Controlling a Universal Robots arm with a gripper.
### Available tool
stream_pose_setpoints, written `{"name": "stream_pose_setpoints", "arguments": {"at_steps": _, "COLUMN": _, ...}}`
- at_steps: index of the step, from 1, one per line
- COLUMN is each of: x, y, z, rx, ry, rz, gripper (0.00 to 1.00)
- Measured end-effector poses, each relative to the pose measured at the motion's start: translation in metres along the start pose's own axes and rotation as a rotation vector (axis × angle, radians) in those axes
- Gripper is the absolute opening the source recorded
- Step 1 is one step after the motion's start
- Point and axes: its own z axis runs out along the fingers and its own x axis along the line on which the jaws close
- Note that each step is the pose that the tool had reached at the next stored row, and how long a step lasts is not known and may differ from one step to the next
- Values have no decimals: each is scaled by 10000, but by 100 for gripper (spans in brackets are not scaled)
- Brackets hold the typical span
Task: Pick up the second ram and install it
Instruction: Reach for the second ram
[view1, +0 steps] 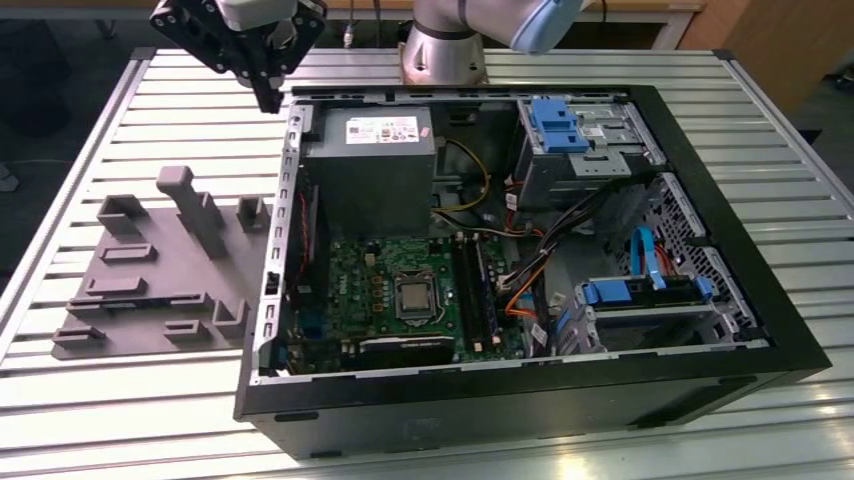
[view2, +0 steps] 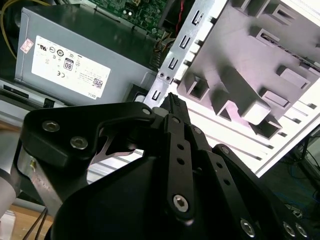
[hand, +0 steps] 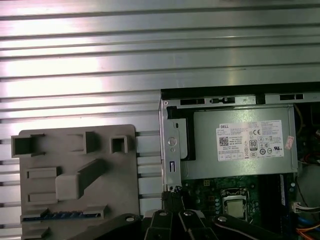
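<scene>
Dark, with a bluish row of chips along it, the second ram (hand: 62, 215) sits on edge in a long slot of the grey tray (hand: 110, 165), close to the tray edge farthest from the arm base (view1: 447, 50); nothing touches it; upright blocks of the tray stand between it and the tray's opposite edge. The tray rests on the slatted metal table (view1: 134, 420), just beside the wall of the open computer case (view1: 787, 340) on the exterior view's left. Inside the case, the grey power supply (view1: 374, 170) occupies the corner nearest the arm base; the green motherboard (view1: 387, 270) lies directly beside it. The gripper (view1: 271, 100) hangs above that same corner of the case, over its rim, well apart from the ram; its fingertips are pressed together and hold nothing.
</scene>
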Motion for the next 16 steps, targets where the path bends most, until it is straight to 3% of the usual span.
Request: {"name": "stream_pose_setpoints", "arguments": {"at_steps": 16, "x": 105, "y": -8, "z": -3, "rx": 0, "ry": 0, "rz": -1, "gripper": 11}}
